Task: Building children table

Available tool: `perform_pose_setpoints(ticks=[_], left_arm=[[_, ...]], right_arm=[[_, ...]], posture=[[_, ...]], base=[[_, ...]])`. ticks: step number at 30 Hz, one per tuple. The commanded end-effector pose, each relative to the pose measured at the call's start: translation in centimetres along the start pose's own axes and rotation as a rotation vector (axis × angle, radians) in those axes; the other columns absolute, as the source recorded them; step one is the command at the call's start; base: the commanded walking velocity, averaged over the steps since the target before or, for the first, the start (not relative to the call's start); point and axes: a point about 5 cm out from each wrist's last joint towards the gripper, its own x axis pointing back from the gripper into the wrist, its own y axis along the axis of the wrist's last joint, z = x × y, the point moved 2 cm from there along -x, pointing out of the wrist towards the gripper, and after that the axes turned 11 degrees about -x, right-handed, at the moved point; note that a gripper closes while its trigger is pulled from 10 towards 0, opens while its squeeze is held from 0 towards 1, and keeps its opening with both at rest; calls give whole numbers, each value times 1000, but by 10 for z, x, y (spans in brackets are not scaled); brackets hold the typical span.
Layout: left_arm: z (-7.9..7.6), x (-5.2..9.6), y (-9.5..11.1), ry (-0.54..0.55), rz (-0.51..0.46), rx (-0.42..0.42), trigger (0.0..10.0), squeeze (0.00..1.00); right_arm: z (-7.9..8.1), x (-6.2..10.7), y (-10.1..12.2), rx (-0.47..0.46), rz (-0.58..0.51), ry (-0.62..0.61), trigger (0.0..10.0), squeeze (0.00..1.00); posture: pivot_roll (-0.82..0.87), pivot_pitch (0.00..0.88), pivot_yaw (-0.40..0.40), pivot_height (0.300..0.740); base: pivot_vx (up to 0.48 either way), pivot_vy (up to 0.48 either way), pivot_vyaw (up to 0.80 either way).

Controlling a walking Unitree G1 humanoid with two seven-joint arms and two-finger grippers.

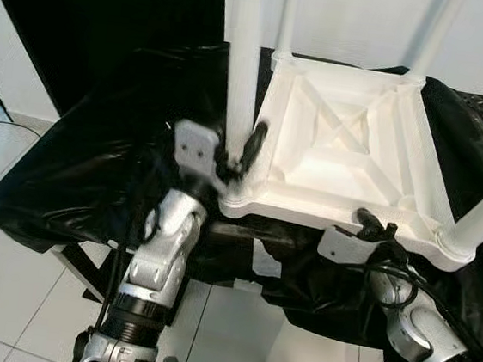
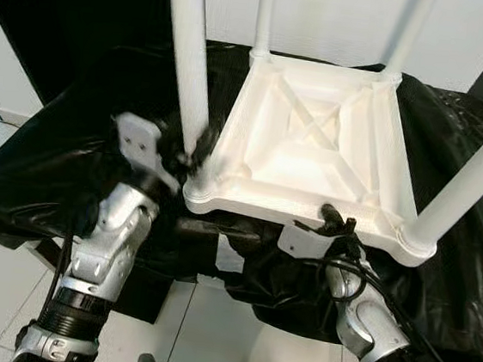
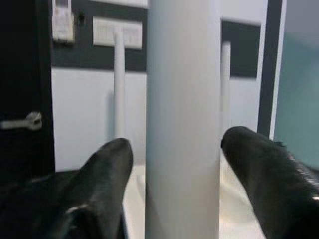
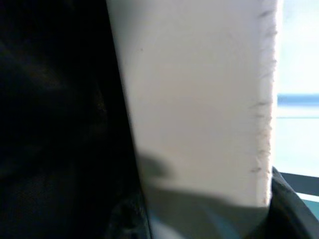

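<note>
Left gripper [image 1: 237, 156]: centre-left of frame, fingers spread, arm raised.
Right gripper [image 1: 377, 225]: lower right, finger state unclear.

Upturned children's table [image 1: 340, 148] on the covered counter [image 1: 95, 174], four legs [image 1: 241, 60] standing up, left gripper [image 1: 237, 156] around the near-left leg, right gripper [image 1: 373, 225] at the near edge

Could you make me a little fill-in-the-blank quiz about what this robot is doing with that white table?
The white tabletop lies ____ on the black cloth.
The left gripper has its fingers on either side of a white ____.
____ legs stand up from the tabletop's corners.

Missing words: upside down; leg; Four
</note>
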Motion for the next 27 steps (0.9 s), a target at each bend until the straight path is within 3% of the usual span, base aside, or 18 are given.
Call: perform_pose_setpoints(ticks=[1, 4, 5, 6, 7, 9, 10, 11, 13, 16, 19, 22, 27], left_arm=[[-6, 3, 3, -48, -32, 149, 10000, 361], [-8, 4, 5, -57, -43, 179, 10000, 361], [-11, 5, 7, -84, -52, 222, 10000, 0], [-17, 10, 10, -139, -73, 284, 10000, 0], [-17, 10, 10, -139, -73, 284, 10000, 0], [-25, 26, 11, -226, -80, 436, 10000, 0], [-25, 26, 11, -226, -80, 436, 10000, 0], [-28, 36, 5, -263, -51, 479, 10000, 0], [-25, 60, -25, -245, 76, 483, 10000, 0], [-22, 73, -43, -210, 148, 476, 10000, 0], [-19, 96, -77, -133, 286, 442, 10000, 0], [-23, 97, -84, -109, 317, 456, 10000, 0], [-27, 96, -85, -120, 324, 461, 10000, 0]], right_arm=[[-5, -2, -4, -3, 11, -25, 0, 0], [-5, -3, -4, -4, 11, -25, 0, 0], [-5, -3, -4, -9, 9, -27, 0, 0], [-5, -3, -4, -20, 9, -34, 0, 0], [-5, -3, -4, -20, 9, -34, 0, 0], [-7, -5, -2, -55, 10, -57, 0, 0], [-7, -5, -2, -55, 10, -57, 0, 0], [-8, -7, -1, -69, 10, -66, 0, 0], [-11, -10, 1, -119, 12, -92, 0, 0], [-11, -10, 2, -155, 13, -105, 0, 0], [-4, -8, 9, -335, 5, -125, 0, 0], [-5, -9, 21, -443, -31, -155, 0, 0], [-10, -11, 25, -487, -44, -177, 0, 0]], posture=[[-79, 34, -21, 740], [-79, 34, -21, 740], [-78, 34, -21, 740], [-80, 34, -20, 740], [-80, 34, -20, 740], [-84, 34, -15, 740], [-84, 34, -15, 740], [-83, 33, -13, 740], [-72, 31, -12, 740], [-72, 31, -13, 740], [-66, 33, -15, 740], [-67, 34, -13, 740], [-72, 33, -10, 740]], base=[[0, 0, 0], [0, 0, 0], [0, 0, 0], [0, 0, 0], [0, 0, 0], [0, 0, 0], [0, 0, 0], [0, 0, 0], [0, 0, 0], [0, 0, 0], [0, 0, 0], [0, 0, 0], [0, 0, 0]])
